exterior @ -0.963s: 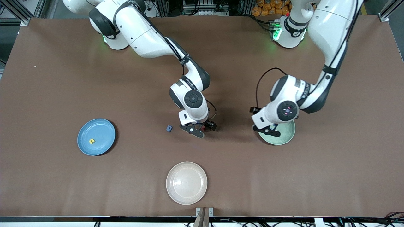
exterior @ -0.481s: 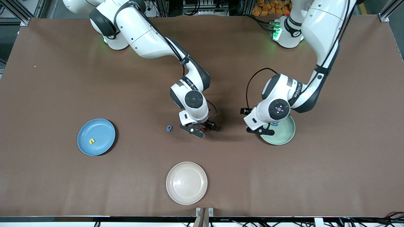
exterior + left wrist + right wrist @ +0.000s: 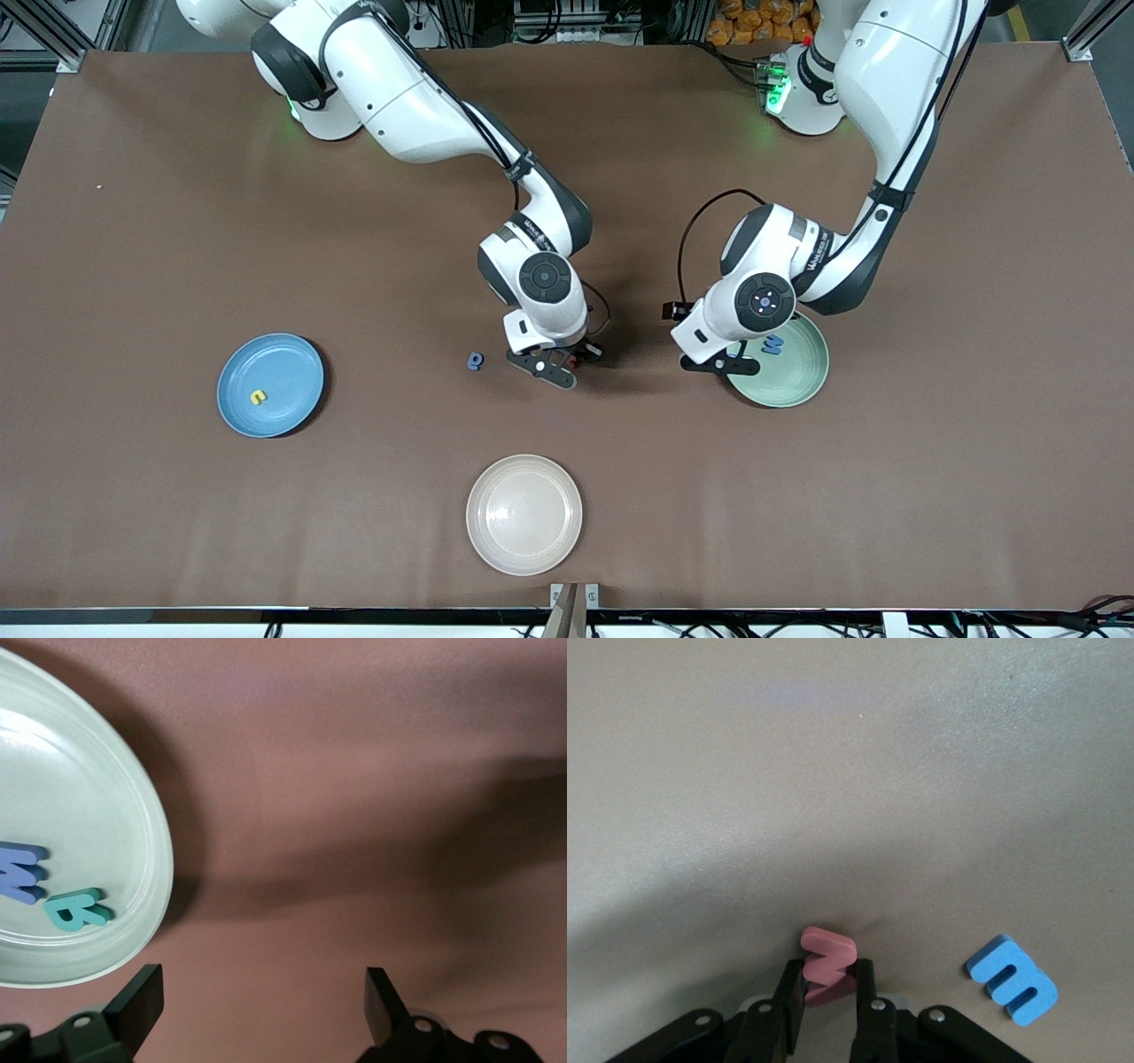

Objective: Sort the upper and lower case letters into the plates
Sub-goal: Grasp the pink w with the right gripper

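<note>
front view: right gripper (image 3: 564, 361) sits low at mid-table, closed on a red letter (image 3: 582, 356). a blue letter (image 3: 476, 361) lies on the table just beside it, toward the right arm's end. blue plate (image 3: 285, 409) holds one yellow letter (image 3: 258, 398). left gripper (image 3: 719, 363) hangs over the table at the rim of the green plate (image 3: 797, 385), in which a blue letter w (image 3: 773, 343) shows. a white plate (image 3: 524, 514) nearest the camera is not part of the sort.

left wrist view: left fingers (image 3: 142, 999) stand wide apart with nothing between them. green plate (image 3: 106, 930) holds the blue w (image 3: 19, 872) and a teal letter (image 3: 78, 909).

right wrist view: right fingers (image 3: 790, 994) pinch the red letter (image 3: 827, 962) on its edges; it looks like a z or n, case unclear. a blue m (image 3: 1013, 980) lies on the table beside it.

judgement: step in hand is lifting the red letter. the grip looks narrow, so a straight, slow lift seems best, clear of the blue m. case should be settled before choosing a plate. release low over the plate centre so the foam does not bounce out.
</note>
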